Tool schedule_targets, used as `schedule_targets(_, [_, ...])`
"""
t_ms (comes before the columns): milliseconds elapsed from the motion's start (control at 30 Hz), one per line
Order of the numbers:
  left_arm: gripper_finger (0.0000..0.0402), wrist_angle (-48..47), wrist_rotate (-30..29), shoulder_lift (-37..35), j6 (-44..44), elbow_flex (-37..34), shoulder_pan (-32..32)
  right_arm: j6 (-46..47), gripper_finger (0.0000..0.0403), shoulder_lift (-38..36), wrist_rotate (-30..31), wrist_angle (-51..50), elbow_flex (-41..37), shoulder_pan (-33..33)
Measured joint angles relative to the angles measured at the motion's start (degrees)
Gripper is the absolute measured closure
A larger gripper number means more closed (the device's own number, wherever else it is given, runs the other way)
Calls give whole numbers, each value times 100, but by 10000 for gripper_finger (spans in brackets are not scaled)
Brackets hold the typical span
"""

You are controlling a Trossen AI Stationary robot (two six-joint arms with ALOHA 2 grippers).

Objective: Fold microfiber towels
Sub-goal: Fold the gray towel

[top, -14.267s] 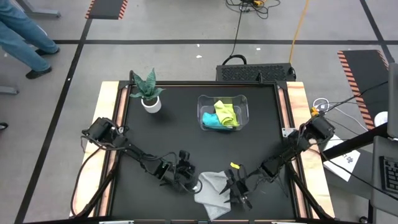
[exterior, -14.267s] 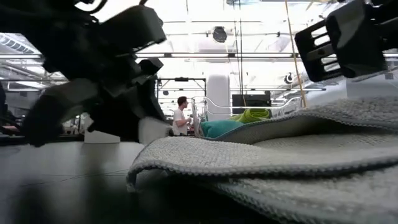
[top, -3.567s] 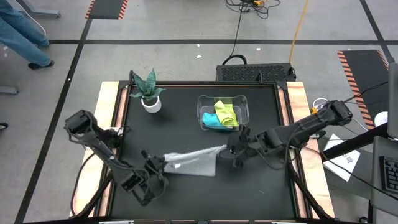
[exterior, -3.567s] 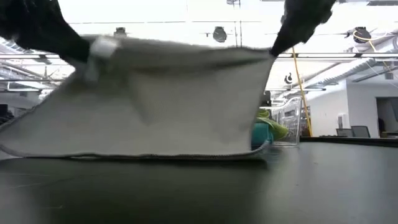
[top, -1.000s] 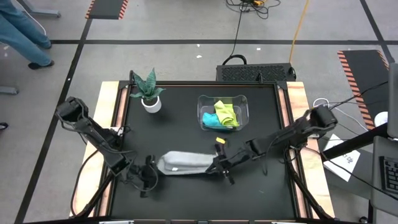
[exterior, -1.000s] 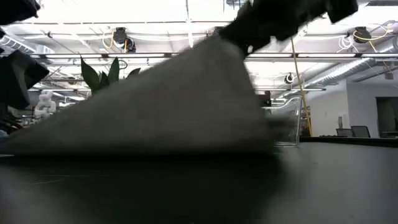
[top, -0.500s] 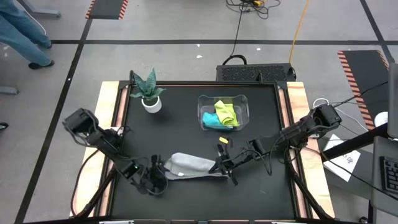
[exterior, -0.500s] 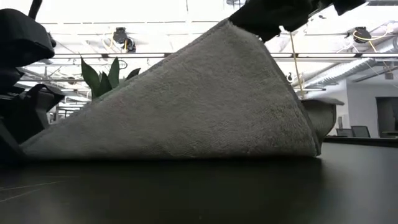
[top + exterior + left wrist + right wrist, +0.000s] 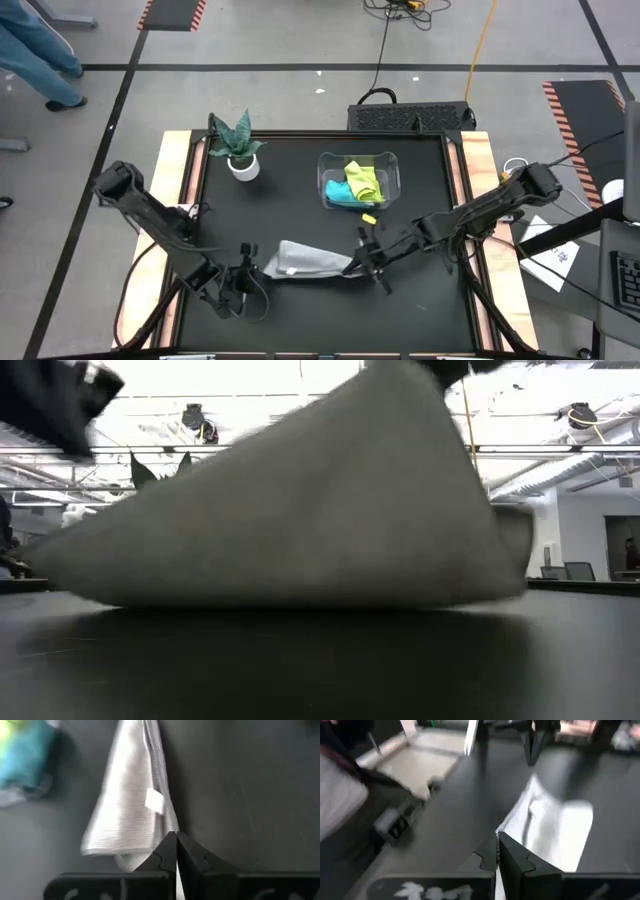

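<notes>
Industrial lab: hazard-striped floor [image 9: 172, 13], ceiling pipes [image 9: 560, 465].

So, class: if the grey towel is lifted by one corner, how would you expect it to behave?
Probably floppy: the grey towel drapes from the right tool down to the table in a sagging tent. Likely light, since a pinched edge holds it up. It looks plush, so it should grip, not slip.
</notes>
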Motion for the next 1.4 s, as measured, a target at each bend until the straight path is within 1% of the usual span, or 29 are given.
schedule_targets(33, [391, -332, -65, -83, -12, 228, 13, -14, 403, -143, 1, 19, 2, -14])
schedule_targets(133, [395, -923, -104, -236, -36, 732, 79, -56, 403, -619, 7, -93, 2, -17])
schedule_targets(200, [398, -982, -5, -202, -16, 876, 142, -91, 403, -893, 2, -239, 13, -17])
schedule_targets(267, [391, -961, -17, -201, 12, 955, 230, -96, 403, -1080, -10, -382, 11, -17])
schedule_targets(367, [365, -803, -88, -183, -82, 938, 447, -62, 403, -1199, -11, -526, 11, -17])
schedule_targets(467, [333, -565, 50, -155, 90, 817, 640, -9, 403, -1190, -20, -527, 9, -17])
schedule_targets(600, [288, 206, 1012, -124, 318, 648, 858, 5, 403, -1190, -37, -502, 9, -70])
schedule_targets(667, [266, 582, 1262, -52, 323, 596, 914, 40, 403, -1190, -33, -501, 9, -95])
schedule_targets(800, [224, 573, 1330, 156, 318, 512, 813, 25, 403, -1190, -35, -506, 9, -91])
schedule_targets(900, [200, 647, 1613, 448, 249, 472, 791, -9, 403, -1190, -37, -499, 9, -91])
schedule_targets(967, [191, 688, 1678, 709, 186, 456, 786, -16, 403, -1190, -35, -495, 9, -93])
schedule_targets(1067, [186, 788, 1532, 1066, 227, 456, 826, -19, 403, -1190, -35, -495, 9, -93])
schedule_targets(1167, [194, 882, 1383, 1265, 456, 456, 929, -20, 403, -1190, -35, -499, 9, -93])
schedule_targets(1233, [222, 988, 1381, 1303, 736, 456, 965, -22, 403, -1190, -35, -499, 9, -93])
schedule_targets(1300, [270, 1052, 1338, 1296, 963, 469, 976, -22, 403, -1190, -35, -503, 9, -93])
schedule_targets(1400, [363, 1005, 1302, 1147, 1159, 484, 1006, -27, 403, -1190, -35, -512, 9, -93])
